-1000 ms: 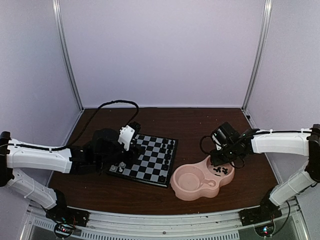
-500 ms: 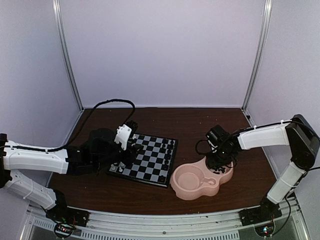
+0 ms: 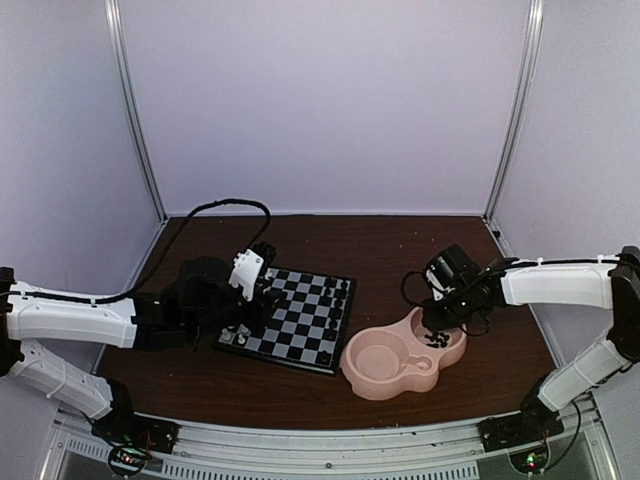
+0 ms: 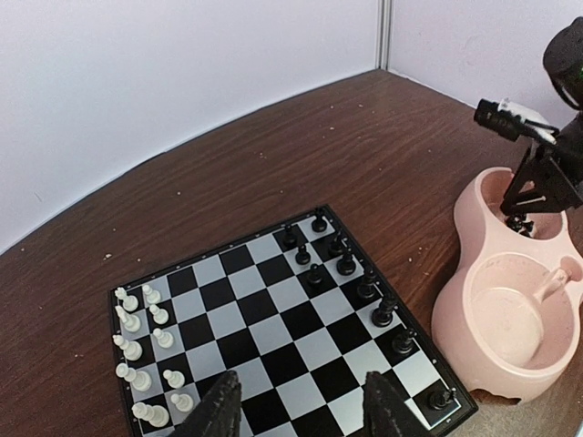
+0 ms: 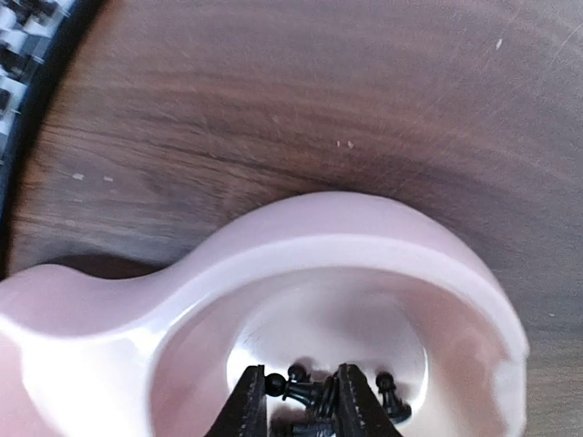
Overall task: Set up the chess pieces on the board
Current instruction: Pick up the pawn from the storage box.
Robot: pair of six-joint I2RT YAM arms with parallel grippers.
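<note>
The board (image 3: 310, 322) lies left of centre; the left wrist view shows it too (image 4: 273, 332). White chess pieces (image 4: 137, 350) stand in two rows on its left side and black chess pieces (image 4: 351, 269) along its right side. My left gripper (image 4: 301, 405) is open and empty, low over the board's near edge. My right gripper (image 5: 301, 396) is down in the small bowl of the pink dish (image 5: 346, 241). Its jaws are closed on a black pawn (image 5: 296, 390) lying sideways between them. Several loose black pieces (image 5: 390, 401) lie in that bowl.
The pink double-bowl dish (image 3: 375, 385) stands right of the board, its larger bowl nearest the board. A black cable (image 3: 225, 205) loops behind the left arm. Metal posts and pale walls close in the table at the back and sides.
My right arm dipped into the dish's small bowl, elbow raised, then settled back with the jaws round a black pawn. My left gripper shifted slightly left over the board.
</note>
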